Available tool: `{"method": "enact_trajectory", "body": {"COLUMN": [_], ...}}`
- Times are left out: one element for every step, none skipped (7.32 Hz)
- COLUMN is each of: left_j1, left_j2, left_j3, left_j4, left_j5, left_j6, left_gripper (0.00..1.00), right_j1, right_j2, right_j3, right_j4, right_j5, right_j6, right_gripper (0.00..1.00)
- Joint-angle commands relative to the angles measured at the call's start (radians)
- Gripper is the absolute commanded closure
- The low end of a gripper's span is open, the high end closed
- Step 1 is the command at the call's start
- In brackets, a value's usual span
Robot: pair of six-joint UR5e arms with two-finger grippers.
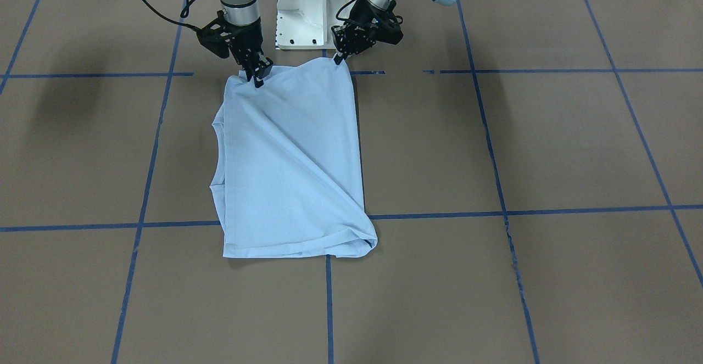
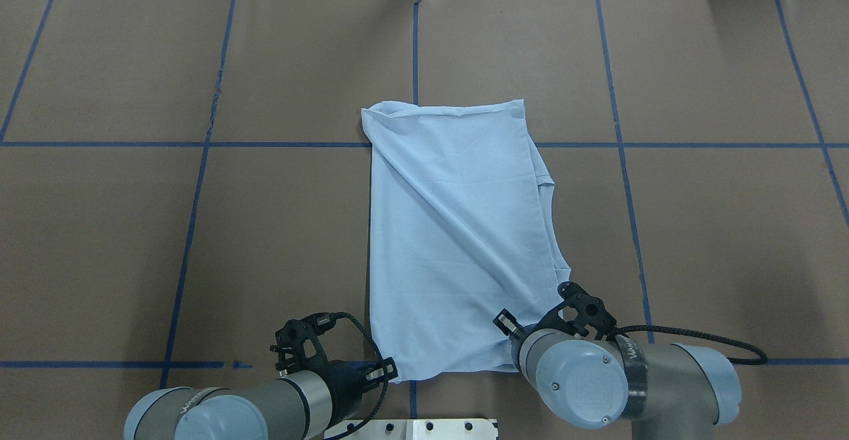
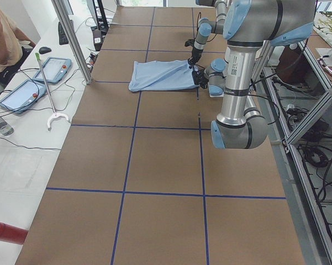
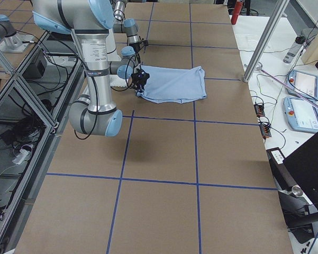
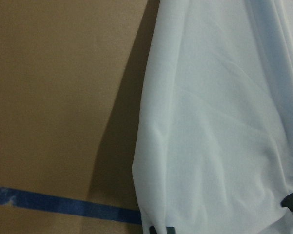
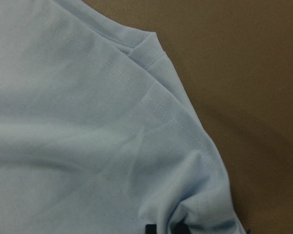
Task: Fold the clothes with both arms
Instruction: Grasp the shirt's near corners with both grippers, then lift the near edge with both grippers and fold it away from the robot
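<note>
The clothes are one light blue T-shirt (image 1: 291, 161), folded lengthwise and flat on the brown table (image 1: 494, 144), with a diagonal crease across it; the overhead view shows the shirt (image 2: 457, 227) too. Its print and collar are hidden. My left gripper (image 1: 336, 60) is shut on the shirt's corner nearest the robot base. My right gripper (image 1: 258, 80) is closing on the other near corner, where the cloth bunches. In the left wrist view the fabric (image 5: 219, 122) fills the right side. The right wrist view shows puckered fabric (image 6: 87, 122) at the fingertips.
The white pedestal base (image 1: 313, 12) stands just behind the shirt's held edge. Blue tape lines (image 1: 549, 210) cross the table. Beyond the far edge are a metal post (image 3: 72, 38), tablets (image 3: 55, 69), a red cylinder (image 3: 5, 232) and a person (image 3: 0, 38).
</note>
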Motion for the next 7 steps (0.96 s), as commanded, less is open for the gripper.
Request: {"method": "enact_trajectory", "body": {"left_j1": [0.0,0.0,-0.008,-0.017,-0.021,-0.02,-0.02], "left_j2": [-0.001,0.001,0.016,0.03,0.031,0.03,0.022], "left_j3": [-0.002,-0.011,-0.082,-0.185,-0.307,-0.422,-0.521], "left_j4": [0.0,0.0,0.005,0.093,0.221,0.348,0.461], "left_j5": [0.0,0.0,-0.011,-0.062,-0.083,-0.092,-0.106], "left_j6": [0.0,0.003,0.011,0.027,0.037,0.037,0.038], "left_gripper": [1.0,1.0,1.0,1.0,1.0,1.0,1.0], "right_j1": [0.006,0.015,0.026,0.041,0.072,0.103,0.127], "right_j2": [0.004,0.004,0.004,0.002,0.004,0.017,0.049], "right_j3": [0.001,0.009,0.036,0.097,0.166,0.26,0.324], "right_j4": [0.0,0.0,0.0,-0.002,-0.073,-0.154,-0.243], "right_j5": [0.0,0.003,0.009,0.023,0.075,0.13,0.156], "right_j6": [0.013,0.013,0.01,0.009,0.007,0.004,0.004], "right_gripper": [1.0,1.0,1.0,1.0,1.0,1.0,1.0]}}
